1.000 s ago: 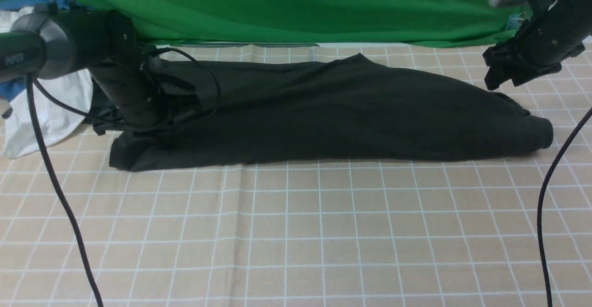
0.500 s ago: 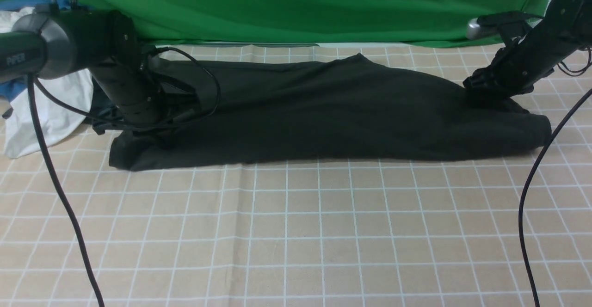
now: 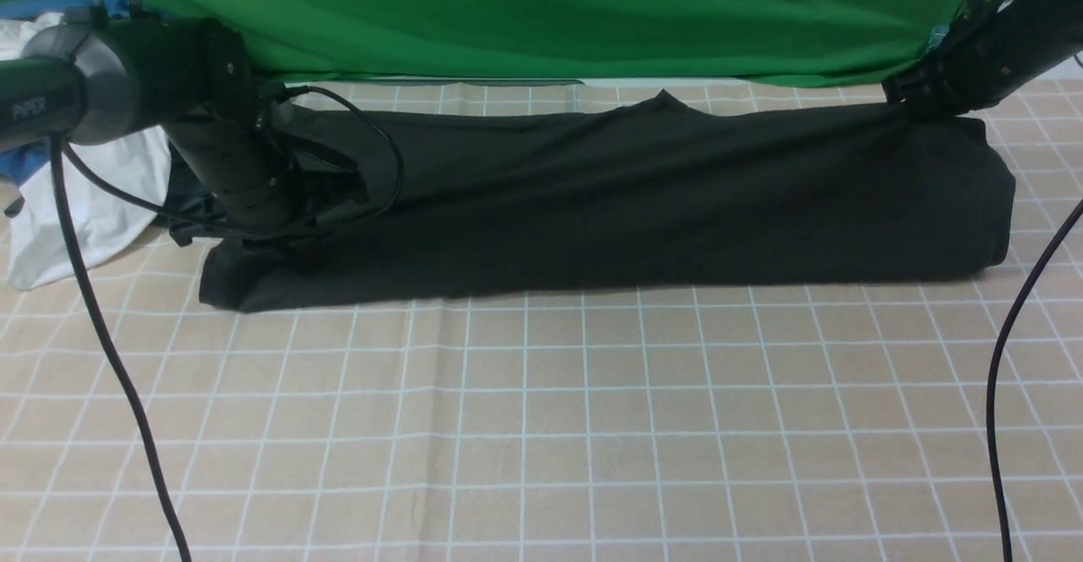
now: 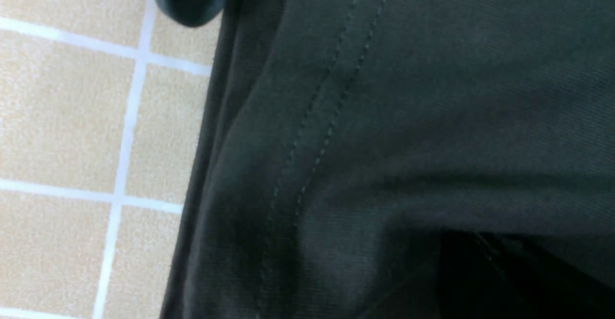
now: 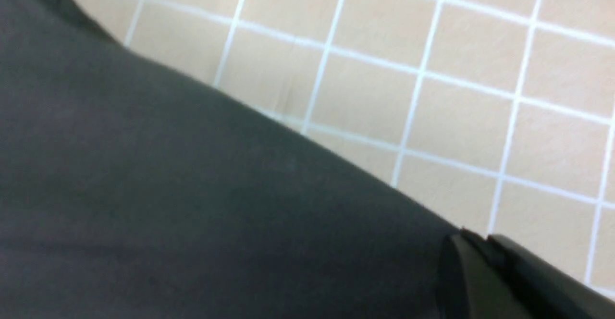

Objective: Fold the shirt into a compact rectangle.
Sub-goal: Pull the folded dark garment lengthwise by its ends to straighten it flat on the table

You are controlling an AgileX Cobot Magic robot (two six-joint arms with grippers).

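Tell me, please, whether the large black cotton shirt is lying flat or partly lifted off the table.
Partly lifted: the right gripper holds the shirt raised at its right end; its left end rests on the checked tablecloth.

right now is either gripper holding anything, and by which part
The right gripper holds the shirt by its right-end edge, lifted. The left gripper sits on the left end; grip cannot be told.

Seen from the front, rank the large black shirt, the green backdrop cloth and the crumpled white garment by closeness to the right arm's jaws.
1. Black cloth shirt: its right end is gripped.
2. Green fabric backdrop: just behind.
3. White crumpled garment: far left.
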